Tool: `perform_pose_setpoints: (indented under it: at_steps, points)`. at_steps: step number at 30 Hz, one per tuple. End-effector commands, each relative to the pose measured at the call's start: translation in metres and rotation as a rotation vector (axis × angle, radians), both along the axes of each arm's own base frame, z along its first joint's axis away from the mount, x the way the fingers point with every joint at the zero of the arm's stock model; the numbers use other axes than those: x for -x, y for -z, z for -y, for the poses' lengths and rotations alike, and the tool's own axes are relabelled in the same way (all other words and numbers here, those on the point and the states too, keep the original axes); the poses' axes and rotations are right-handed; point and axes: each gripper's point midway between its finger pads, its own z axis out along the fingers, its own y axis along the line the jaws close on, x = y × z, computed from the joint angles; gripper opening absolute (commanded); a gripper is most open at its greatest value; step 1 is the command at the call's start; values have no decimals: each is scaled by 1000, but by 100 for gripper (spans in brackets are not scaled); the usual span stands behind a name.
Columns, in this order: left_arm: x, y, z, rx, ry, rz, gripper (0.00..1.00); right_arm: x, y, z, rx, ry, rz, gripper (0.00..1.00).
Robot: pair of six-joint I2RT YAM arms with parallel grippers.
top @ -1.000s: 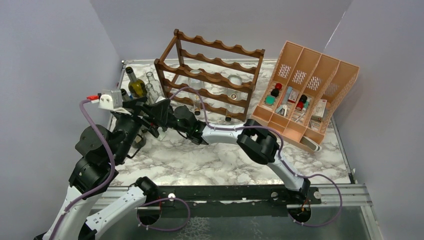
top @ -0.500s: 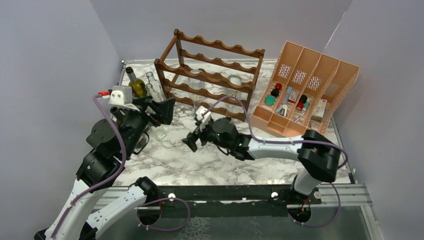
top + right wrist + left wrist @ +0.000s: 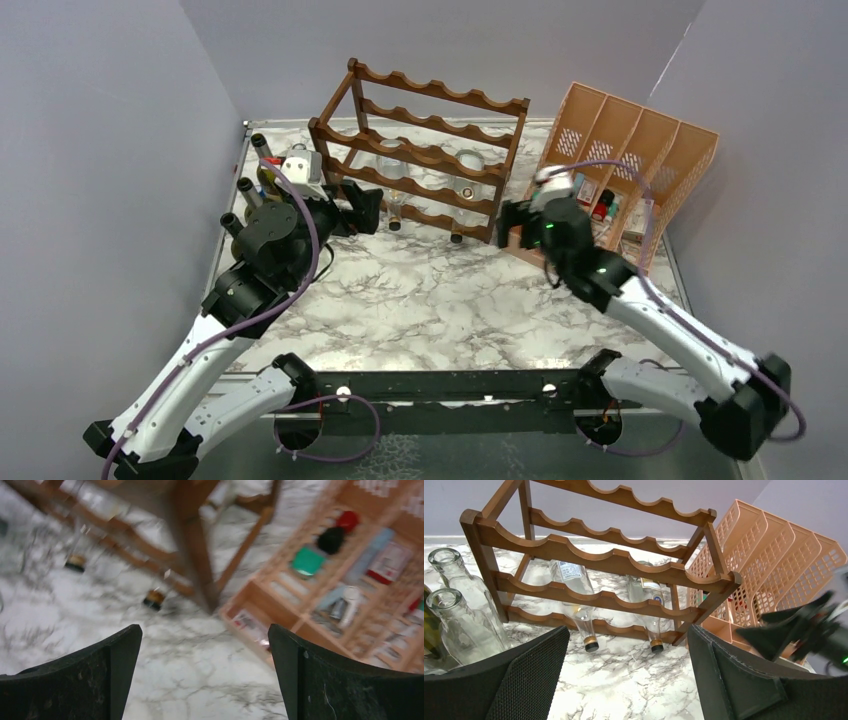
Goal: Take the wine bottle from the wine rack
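Note:
The dark brown wine rack [image 3: 437,155] stands at the back of the marble table. Two clear wine bottles lie in its lower tiers, necks pointing forward, with dark caps: a left one [image 3: 573,582] and a right one [image 3: 647,596]. My left gripper [image 3: 365,207] is open and empty, just in front of the rack's left end; its view [image 3: 629,680] faces both bottle necks. My right gripper [image 3: 512,225] is open and empty by the rack's right front post [image 3: 192,535]; its view [image 3: 205,675] is blurred.
A peach-orange divided organiser [image 3: 620,190] with small items stands right of the rack. Several upright bottles, a dark green one [image 3: 262,160] and clear ones [image 3: 454,605], stand left of the rack by my left arm. Grey walls close in the table.
My right arm swung from the left side across the table to the rack's right end. My left gripper moved down and right toward the rack's left front.

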Motion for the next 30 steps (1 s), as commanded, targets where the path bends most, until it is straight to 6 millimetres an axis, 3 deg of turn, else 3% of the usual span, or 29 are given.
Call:
perform_pose_setpoints:
  at_steps: [1,4,6,10,14,18,23,30]
  points:
    - [-4,-17,-4,33,-27,52,93,-4,-10,79,-118,144,-71,100]
    - [-6,-28,-9,17,-50,73,93,-14,-39,101,-220,134,-110,100]
    - [-5,-41,-16,6,-79,98,92,-16,-71,97,-233,76,-82,100]
    - [3,-77,-42,6,-162,181,92,-2,-160,95,-233,-7,119,100]
    - [17,-111,-69,31,-243,268,92,35,-244,113,-255,17,350,100]
    - [32,-133,-90,59,-294,349,92,85,-305,123,-258,-14,563,100]
    - [46,-144,-108,116,-338,421,91,113,-335,135,-262,7,656,100]
    - [58,-142,-111,180,-314,478,91,141,-340,128,-299,-69,730,100]
